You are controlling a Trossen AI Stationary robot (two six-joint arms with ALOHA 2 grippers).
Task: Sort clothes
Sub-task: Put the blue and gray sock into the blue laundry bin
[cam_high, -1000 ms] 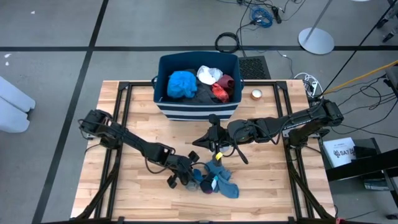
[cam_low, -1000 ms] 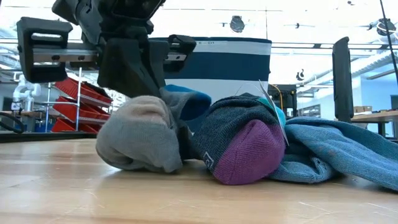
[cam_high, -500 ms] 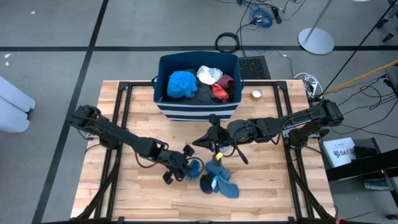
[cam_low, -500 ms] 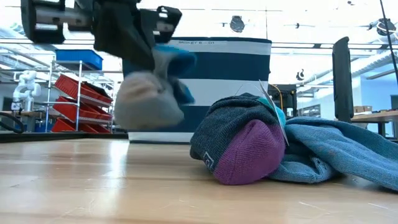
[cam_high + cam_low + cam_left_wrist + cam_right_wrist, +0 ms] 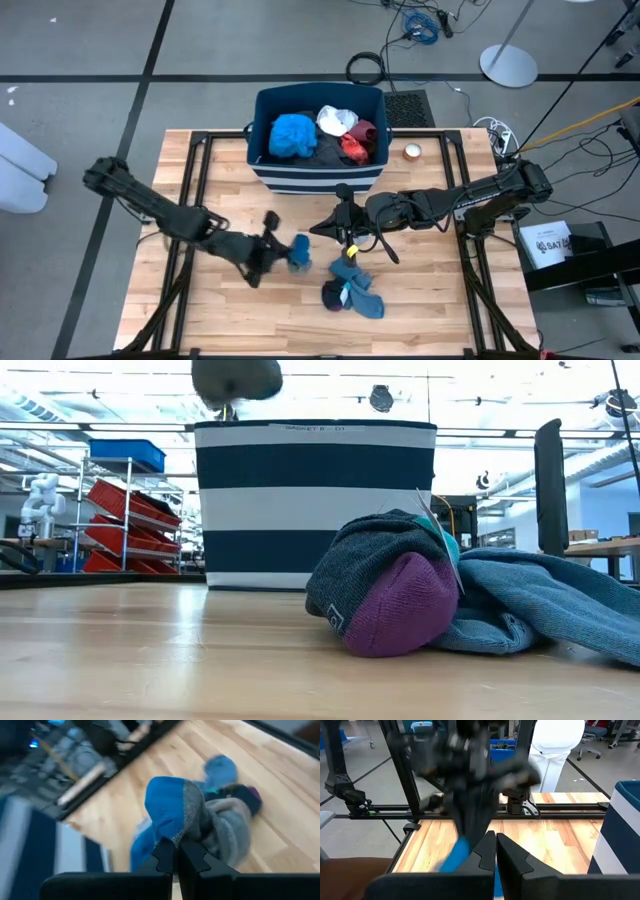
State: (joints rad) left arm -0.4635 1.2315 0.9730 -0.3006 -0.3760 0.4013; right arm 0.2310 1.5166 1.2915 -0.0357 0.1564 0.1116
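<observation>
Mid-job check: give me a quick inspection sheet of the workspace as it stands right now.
Surface: wooden table, bare around the work.
Job's things: striped bin holds blue, white, red and dark tops; sock pile lies near the table's middle; one sock bundle is lifted.
Clutter: small round object beside the bin.
Grippers: left gripper shut on the sock bundle, above the table; right gripper shut, empty, waiting above the pile.
Cables: coils on the floor behind the bin.
Surroundings: red shelf bins; a person in white beyond the table.

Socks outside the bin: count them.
4 visible: two in the left gripper, a blue and a grey sock; two on the table, purple-toed and teal. More may hide beneath.
</observation>
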